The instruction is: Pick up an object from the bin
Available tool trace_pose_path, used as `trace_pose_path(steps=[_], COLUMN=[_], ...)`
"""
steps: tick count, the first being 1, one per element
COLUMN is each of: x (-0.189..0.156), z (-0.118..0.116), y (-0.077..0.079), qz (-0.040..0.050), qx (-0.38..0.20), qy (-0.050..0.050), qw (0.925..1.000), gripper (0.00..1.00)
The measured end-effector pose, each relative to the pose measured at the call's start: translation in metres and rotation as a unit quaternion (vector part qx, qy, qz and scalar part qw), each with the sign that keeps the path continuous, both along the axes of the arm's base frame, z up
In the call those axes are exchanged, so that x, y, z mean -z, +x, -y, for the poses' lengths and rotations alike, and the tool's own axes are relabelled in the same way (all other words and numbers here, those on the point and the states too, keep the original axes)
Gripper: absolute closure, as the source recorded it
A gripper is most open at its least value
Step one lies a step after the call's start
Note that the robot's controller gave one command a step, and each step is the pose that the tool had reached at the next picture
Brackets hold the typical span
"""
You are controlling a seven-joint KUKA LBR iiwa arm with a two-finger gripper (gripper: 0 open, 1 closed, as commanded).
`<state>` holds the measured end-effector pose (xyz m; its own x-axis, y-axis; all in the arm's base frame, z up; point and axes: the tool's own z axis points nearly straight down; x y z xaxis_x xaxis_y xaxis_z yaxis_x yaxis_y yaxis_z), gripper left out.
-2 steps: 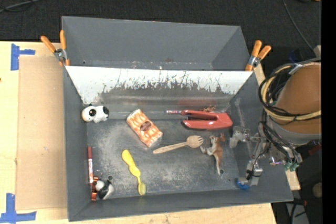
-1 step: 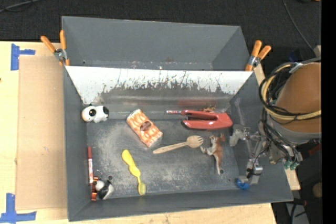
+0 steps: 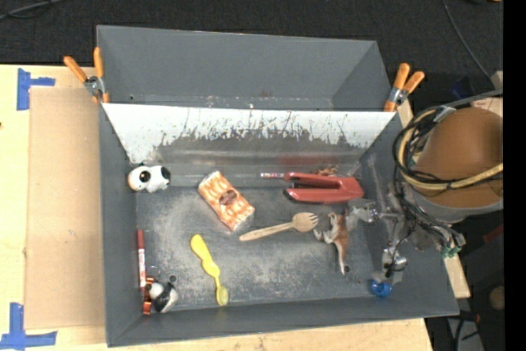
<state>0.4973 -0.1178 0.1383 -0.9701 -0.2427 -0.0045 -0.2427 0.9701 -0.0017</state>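
Bin: grey sheet-metal bin (image 3: 238, 70) with sloping walls. The floor is scuffed and dusted pale, and a white streaked band runs across the back wall.
End effector: slender metal end effector (image 3: 394, 265) at the lower right of the bin, close to the right wall. Cannot tell whether it is open or closed.
Arm: rounded orange-brown cover (image 3: 460, 156) ringed with black and yellow cables, at the right of the frame.
Tip of end effector: small blue fingertip (image 3: 380, 288), rounded and glossy. It is attached to the end of the metal finger, near the lower right corner. Contact cannot be judged.
Nearest object: brown toy animal (image 3: 338, 237), matt and irregular, just left of the end effector and apart from it.
Centre right: red tool (image 3: 323, 187), long, smooth plastic, lying flat above the toy animal.
Centre: wooden fork (image 3: 279, 228), pale wood, its head near the toy animal.
Centre left: orange-and-white block (image 3: 225, 200), boxy and patterned.
Upper left: black-and-white panda toy (image 3: 148, 177), round, at the foot of the back wall.
Lower left: yellow plastic utensil (image 3: 209, 265); red pen (image 3: 140, 257) lying along the left wall; small black-and-white figure (image 3: 164, 297) in the corner.
Open room: bare floor between the yellow utensil and the toy animal. The blue fingertip is near the right and front walls.
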Motion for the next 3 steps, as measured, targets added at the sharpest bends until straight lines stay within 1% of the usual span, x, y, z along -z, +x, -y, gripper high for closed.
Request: trace_pose_path(steps=[1, 2, 3], x=[0.02, 0.038, 0.062], z=[0.005, 0.008, 0.016], y=[0.041, 0.037, 0.053], qz=[-0.0013, -0.0045, 0.0016], qx=[-0.157, -0.244, -0.369], qy=[0.001, 0.002, 0.009], qw=[0.9876, 0.9697, 0.9292], gripper=[0.0, 0.0, 0.0])
